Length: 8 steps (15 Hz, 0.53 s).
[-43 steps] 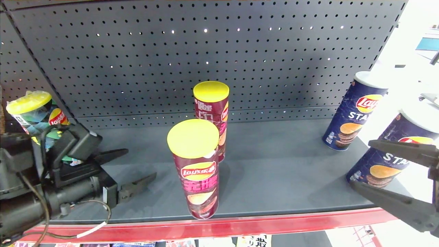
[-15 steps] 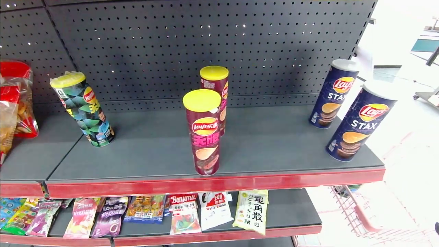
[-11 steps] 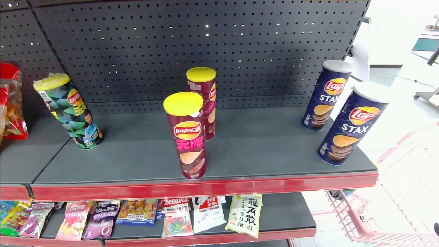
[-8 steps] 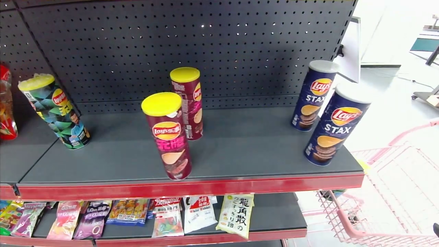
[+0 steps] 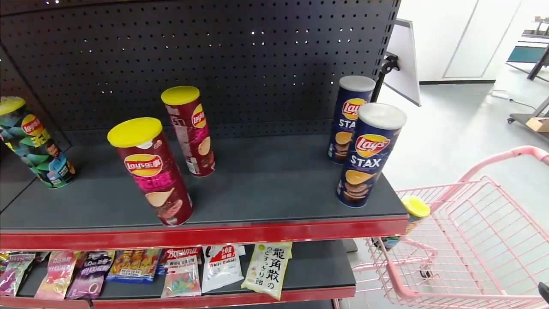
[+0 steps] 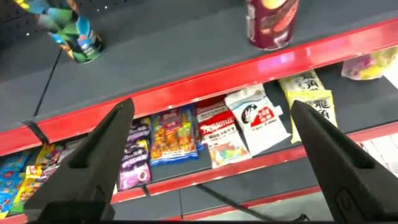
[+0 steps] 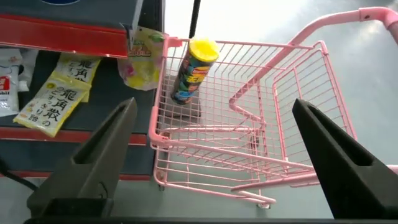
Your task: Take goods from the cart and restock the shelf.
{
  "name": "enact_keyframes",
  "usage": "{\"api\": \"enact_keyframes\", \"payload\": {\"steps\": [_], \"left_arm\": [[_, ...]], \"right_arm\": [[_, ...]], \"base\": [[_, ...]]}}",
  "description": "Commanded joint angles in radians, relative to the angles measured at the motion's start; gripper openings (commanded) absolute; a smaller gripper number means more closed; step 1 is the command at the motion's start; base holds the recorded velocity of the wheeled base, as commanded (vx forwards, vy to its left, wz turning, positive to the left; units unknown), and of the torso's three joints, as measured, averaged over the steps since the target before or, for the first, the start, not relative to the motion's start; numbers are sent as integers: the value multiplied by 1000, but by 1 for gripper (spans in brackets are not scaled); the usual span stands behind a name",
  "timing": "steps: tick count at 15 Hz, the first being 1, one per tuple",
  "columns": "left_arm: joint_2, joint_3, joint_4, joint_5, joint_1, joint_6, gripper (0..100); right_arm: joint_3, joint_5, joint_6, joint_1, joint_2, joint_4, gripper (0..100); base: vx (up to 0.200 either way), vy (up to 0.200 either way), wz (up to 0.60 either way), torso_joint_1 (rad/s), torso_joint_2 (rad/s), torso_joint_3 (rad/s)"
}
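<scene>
Loading the cart seems to be the step in hand: a tall cylindrical snack can with a yellow lid (image 7: 193,71) leans in the corner of the pink wire cart (image 7: 261,45) nearest the right end of the dark grey, red-edged shelf (image 5: 257,184). The right gripper (image 7: 212,106), above the cart, and the left gripper (image 6: 211,106), facing the shelf's front edge, both gape empty. Next, the right one should probably leave the can where it is.

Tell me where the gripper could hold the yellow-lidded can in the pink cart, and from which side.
It could grip the can on its round body just below the yellow lid, coming from above with the right gripper. It stands roughly upright in a corner of the cart, whose wire walls block the sides.
</scene>
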Motion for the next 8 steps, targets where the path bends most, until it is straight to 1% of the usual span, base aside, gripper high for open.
{"api": "enact_keyframes", "payload": {"steps": [1,7,8], "left_arm": [[7,0,1,0,0,-1,100],[5,0,1,-2,0,-1,100],[5,0,1,-4,-2,-1,100]], "right_arm": [[1,1,-1,0,5,-1,100],[7,-1,-1,0,5,-1,100],[7,-1,-1,0,5,-1,100]], "base": [[0,0,-600,-2,-7,2],[0,0,-600,4,2,0],[0,0,0,0,0,0]]}}
